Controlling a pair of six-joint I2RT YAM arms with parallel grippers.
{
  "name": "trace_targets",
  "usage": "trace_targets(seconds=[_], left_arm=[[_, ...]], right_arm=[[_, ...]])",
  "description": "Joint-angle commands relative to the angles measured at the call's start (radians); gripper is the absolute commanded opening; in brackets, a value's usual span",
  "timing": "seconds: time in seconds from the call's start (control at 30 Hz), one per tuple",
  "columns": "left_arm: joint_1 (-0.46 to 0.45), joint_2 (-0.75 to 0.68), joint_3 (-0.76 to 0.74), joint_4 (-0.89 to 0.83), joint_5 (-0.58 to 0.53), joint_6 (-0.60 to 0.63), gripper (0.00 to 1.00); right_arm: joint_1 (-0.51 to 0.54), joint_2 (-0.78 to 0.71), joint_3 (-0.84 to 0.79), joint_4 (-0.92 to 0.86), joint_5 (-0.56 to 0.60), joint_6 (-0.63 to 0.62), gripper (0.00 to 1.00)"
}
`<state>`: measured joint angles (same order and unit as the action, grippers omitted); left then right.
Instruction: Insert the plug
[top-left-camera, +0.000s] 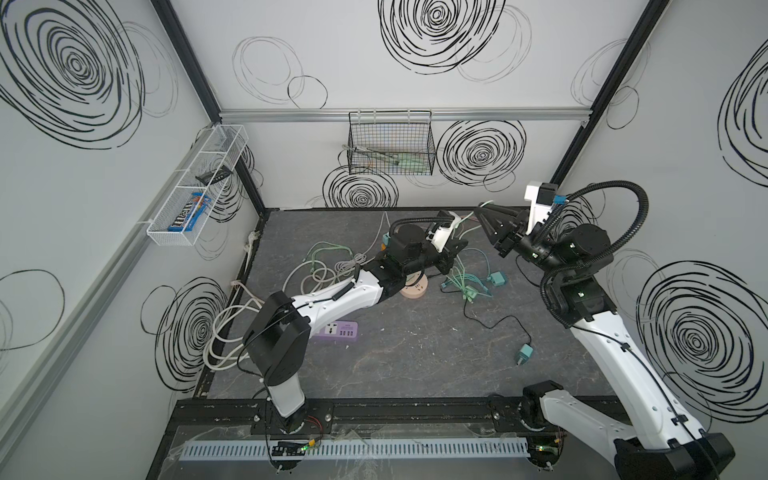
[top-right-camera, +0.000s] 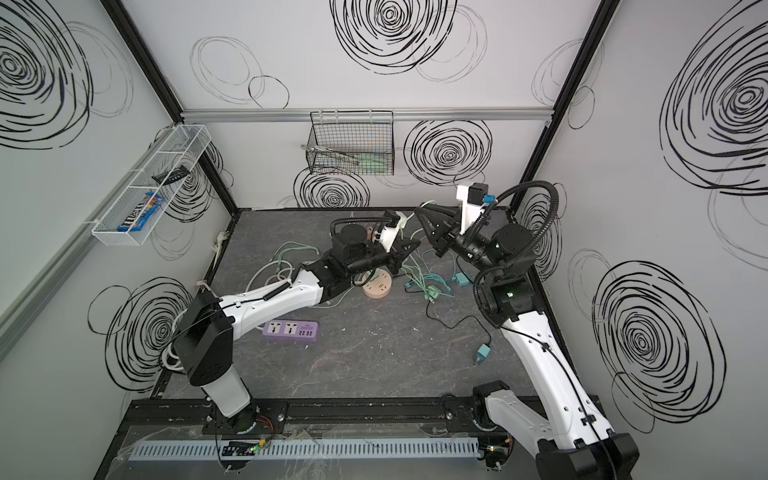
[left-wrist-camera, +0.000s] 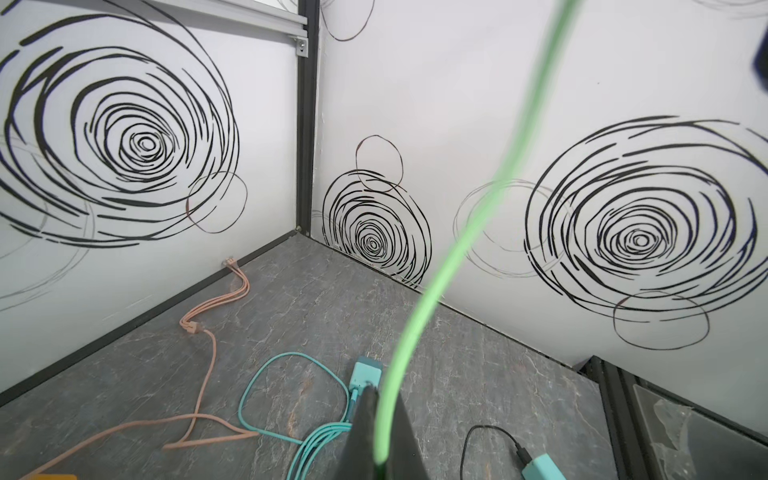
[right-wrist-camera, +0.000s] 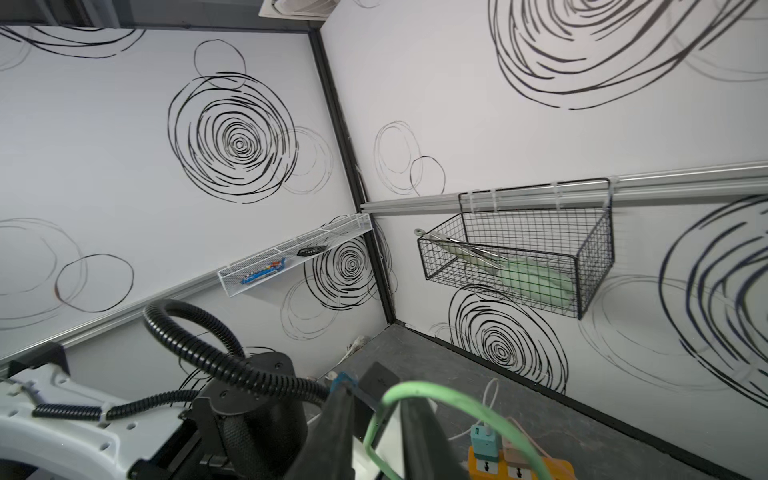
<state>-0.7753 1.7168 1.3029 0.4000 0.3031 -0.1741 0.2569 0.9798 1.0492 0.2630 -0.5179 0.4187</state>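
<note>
In a top view the left gripper (top-left-camera: 460, 245) and the right gripper (top-left-camera: 484, 208) meet near the back of the surface (top-left-camera: 415, 374), above a tangle of pale leads. A round pink socket (top-left-camera: 413, 291) lies under the left arm, and a purple power strip (top-left-camera: 337, 331) lies nearer the front.

In the left wrist view the jaws are clamped shut on a green cable (left-wrist-camera: 453, 249), which rises out of frame.

In the right wrist view the jaws stand apart, with the same cable looping loosely between them. Just below is a yellow power strip (right-wrist-camera: 519, 467) with a teal plug (right-wrist-camera: 482, 440) standing in it.

The green cable's own plug shows plainly in no view. The step in hand looks like passing the cable to the left arm. The next move probably calls for the right arm to back clear. The cable's plug end must then be found and its pins squared to a free socket.
</note>
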Motion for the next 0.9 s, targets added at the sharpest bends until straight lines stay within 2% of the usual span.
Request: trace_targets(seconds=[0.0, 0.07, 0.17, 0.27, 0.33, 0.47, 0.53, 0.6, 0.7, 0.73, 0.87], left_arm=[[0.032, -0.086, -0.034, 0.078, 0.009, -0.074, 0.0], [0.039, -0.105, -0.039, 0.055, 0.008, -0.087, 0.0], [0.042, -0.12, -0.04, 0.033, 0.01, -0.101, 0.0], [0.044, -0.122, -0.039, 0.026, 0.013, -0.112, 0.0], [0.045, -0.116, -0.036, 0.022, 0.015, -0.117, 0.0], [0.047, -0.099, -0.015, 0.001, 0.025, -0.127, 0.0], [0.047, -0.094, -0.006, -0.01, 0.028, -0.129, 0.0], [0.047, -0.091, -0.002, -0.018, 0.028, -0.132, 0.0], [0.047, -0.089, 0.002, -0.022, 0.028, -0.134, 0.0], [0.047, -0.089, 0.004, -0.025, 0.03, -0.135, 0.0], [0.047, -0.091, 0.014, -0.045, 0.028, -0.13, 0.0]], right_arm=[[-0.009, -0.009, -0.053, -0.126, 0.301, -0.026, 0.72], [-0.023, -0.002, -0.117, -0.156, 0.338, -0.032, 0.87], [-0.03, -0.009, -0.265, -0.096, 0.244, -0.035, 0.99], [-0.025, -0.018, -0.416, 0.009, 0.117, -0.018, 0.97], [-0.019, -0.018, -0.504, 0.081, 0.079, 0.004, 0.97], [0.002, 0.018, -0.628, 0.21, 0.05, -0.008, 0.98], [0.019, 0.05, -0.641, 0.244, 0.019, -0.041, 0.99], [0.056, 0.085, -0.632, 0.244, 0.031, -0.08, 0.96], [0.105, 0.142, -0.617, 0.256, 0.111, -0.115, 0.88], [0.114, 0.162, -0.609, 0.258, 0.142, -0.118, 0.81], [0.121, 0.217, -0.551, 0.199, 0.3, -0.095, 0.29]])
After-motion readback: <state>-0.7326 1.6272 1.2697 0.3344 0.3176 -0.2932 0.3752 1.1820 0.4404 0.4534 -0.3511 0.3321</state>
